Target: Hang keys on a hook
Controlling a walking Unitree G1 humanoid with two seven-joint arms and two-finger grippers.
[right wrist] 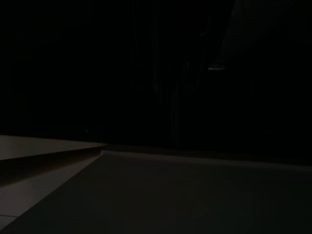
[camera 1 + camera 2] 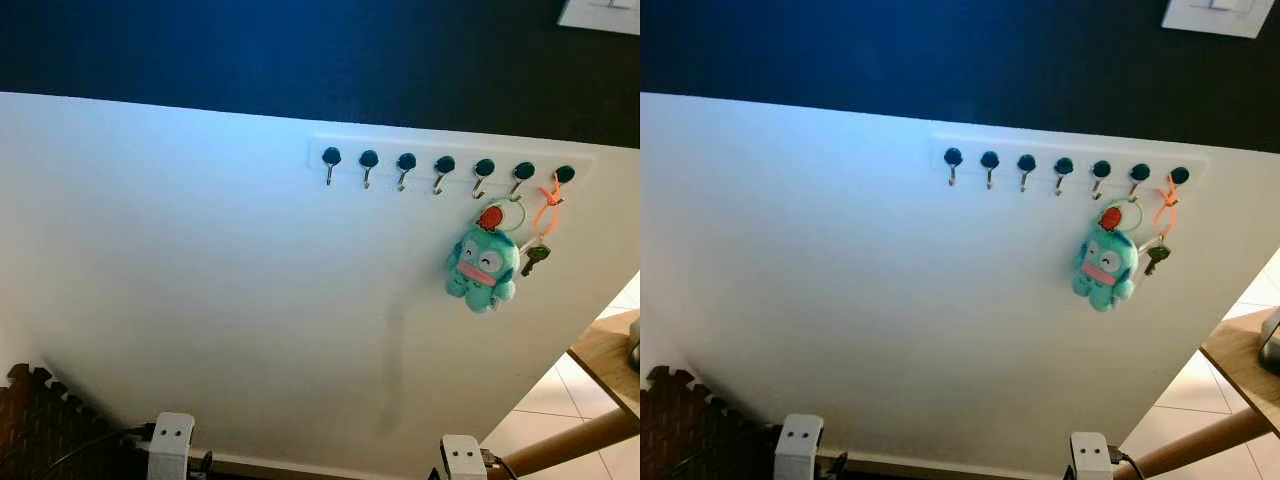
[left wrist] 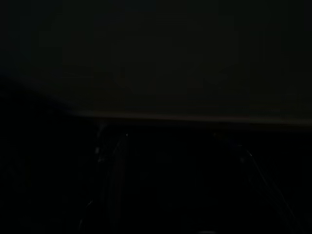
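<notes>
A white rail [image 2: 445,152] with several dark-capped metal hooks is fixed high on a white wall. A teal plush keychain [image 2: 483,268] with a red tag hangs by its ring [image 2: 506,213] from the second hook from the right [image 2: 519,180]. Beside it an orange strap [image 2: 548,208] hangs from the rightmost hook [image 2: 563,176], with a key [image 2: 534,257] dangling below. The other hooks, such as the leftmost one [image 2: 330,165], are bare. Both arms hang low; the wrist views are nearly black, showing a faint floor line and a pale surface [image 1: 161,195].
Two white parts of my body [image 2: 171,440] [image 2: 462,458] show at the bottom edge. A wooden table [image 2: 608,365] juts in at the lower right over tiled floor. A dark foam mat [image 2: 35,420] lies at the lower left. A light switch [image 2: 600,12] sits top right.
</notes>
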